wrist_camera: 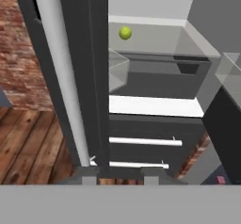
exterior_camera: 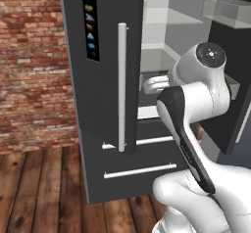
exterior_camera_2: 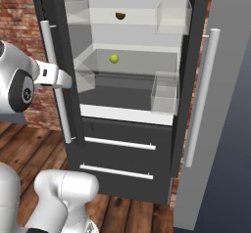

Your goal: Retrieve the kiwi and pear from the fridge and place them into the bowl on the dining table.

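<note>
Red brick wall [exterior_camera: 29, 56] with pale mortar behind, left side of scene; same wall at left edge of right base view. Brown wood plank floor [exterior_camera: 39, 188] below, dark knots and seams between boards. Plain grey panel [exterior_camera_2: 230, 129] at far right. Even, soft light, no hard shadows

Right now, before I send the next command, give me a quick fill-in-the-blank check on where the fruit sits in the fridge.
1. The fridge stands with both doors ____.
2. The kiwi lies on the shelf ____ the pear.
3. Below the fridge's open compartment, two drawers each carry a white bar handle that runs ____.
4. The floor in front of the fridge is made of ____ planks.

Missing words: open; above; horizontally; wood
</note>
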### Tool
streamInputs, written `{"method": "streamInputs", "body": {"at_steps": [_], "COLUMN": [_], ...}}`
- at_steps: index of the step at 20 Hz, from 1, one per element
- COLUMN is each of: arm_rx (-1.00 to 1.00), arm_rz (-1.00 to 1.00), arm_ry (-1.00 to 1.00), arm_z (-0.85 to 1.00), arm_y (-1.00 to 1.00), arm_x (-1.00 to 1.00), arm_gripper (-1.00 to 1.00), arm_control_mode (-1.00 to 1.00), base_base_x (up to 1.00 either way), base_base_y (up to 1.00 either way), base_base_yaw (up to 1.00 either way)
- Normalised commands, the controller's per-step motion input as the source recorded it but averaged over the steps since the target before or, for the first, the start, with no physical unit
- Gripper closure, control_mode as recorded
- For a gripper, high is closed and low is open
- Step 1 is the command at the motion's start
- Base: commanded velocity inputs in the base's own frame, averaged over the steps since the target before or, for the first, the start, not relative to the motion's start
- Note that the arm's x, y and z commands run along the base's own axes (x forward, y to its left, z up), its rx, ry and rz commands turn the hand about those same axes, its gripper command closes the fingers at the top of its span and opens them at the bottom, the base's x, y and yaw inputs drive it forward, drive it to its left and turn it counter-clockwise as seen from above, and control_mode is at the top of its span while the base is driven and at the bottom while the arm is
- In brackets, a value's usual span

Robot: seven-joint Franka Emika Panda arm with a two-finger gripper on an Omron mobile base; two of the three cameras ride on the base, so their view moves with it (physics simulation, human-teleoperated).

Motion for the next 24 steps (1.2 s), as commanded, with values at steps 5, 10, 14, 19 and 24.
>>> {"method": "streamInputs", "body": {"at_steps": [5,10,14,19,24], "arm_rx": [0.02,0.19,0.33,0.30,0.29], "arm_rz": [-0.01,-0.03,-0.15,-0.16,-0.10], "arm_ry": [0.02,-0.13,-0.20,-0.22,-0.02], "arm_z": [-0.08,-0.19,0.00,0.16,0.67], "arm_y": [-0.36,-0.18,-0.02,-0.01,-0.22], "arm_x": [0.01,0.00,0.21,0.28,0.17], "arm_gripper": [-1.00,-1.00,-1.00,-1.00,-1.00], "arm_control_mode": [-1.00,-1.00,-1.00,-1.00,-1.00], "base_base_x": [0.00,0.00,0.00,0.00,0.00], "base_base_y": [0.00,0.00,0.00,0.00,0.00], "base_base_yaw": [0.00,0.00,0.00,0.00,0.00]}}
